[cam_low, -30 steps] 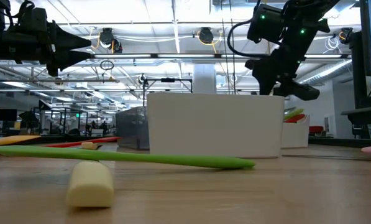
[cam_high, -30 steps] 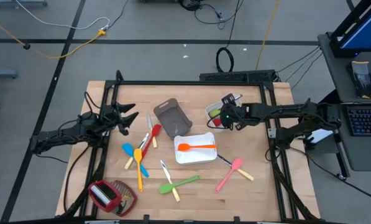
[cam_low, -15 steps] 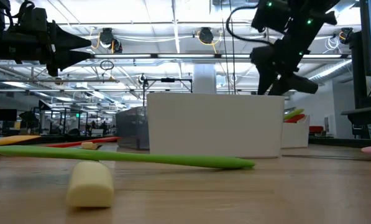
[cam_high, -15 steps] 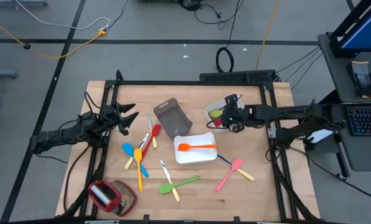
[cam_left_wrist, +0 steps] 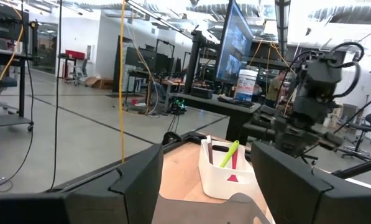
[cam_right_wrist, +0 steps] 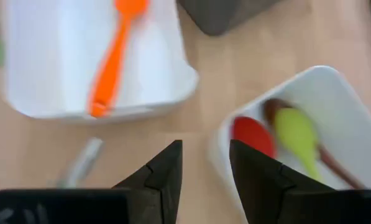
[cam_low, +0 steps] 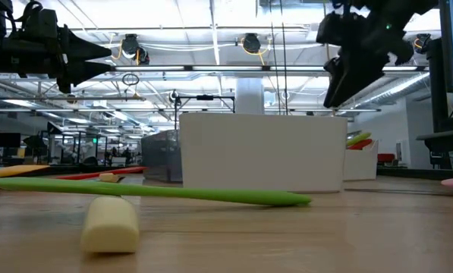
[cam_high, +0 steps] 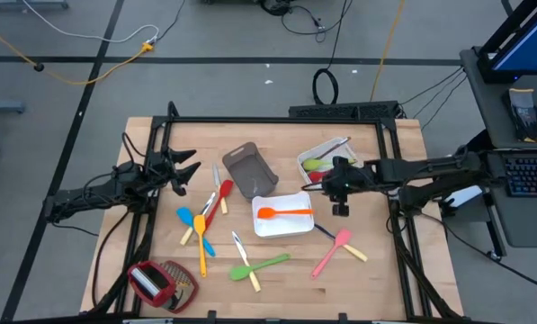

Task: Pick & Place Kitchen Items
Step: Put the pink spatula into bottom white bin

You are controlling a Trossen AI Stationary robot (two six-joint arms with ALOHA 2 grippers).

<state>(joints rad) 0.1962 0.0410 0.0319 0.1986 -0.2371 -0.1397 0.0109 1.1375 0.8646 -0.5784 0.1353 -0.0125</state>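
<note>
- The right end effector (cam_high: 340,200) hovered over bare wooden tabletop (cam_high: 376,270) between two white rectangular trays, its fingers (cam_right_wrist: 164,171) slightly parted and empty.
- The nearer tray (cam_right_wrist: 166,87) held an orange spoon (cam_right_wrist: 114,56).
- The far tray (cam_right_wrist: 334,112) held red, lime-green (cam_right_wrist: 297,134) and seemingly brown utensils.
- The left end effector (cam_high: 185,167) waited partly open, empty, beside a grey-brown tray (cam_high: 248,169).

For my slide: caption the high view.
Right gripper hovers open beside white tray holding orange spoon.
</note>
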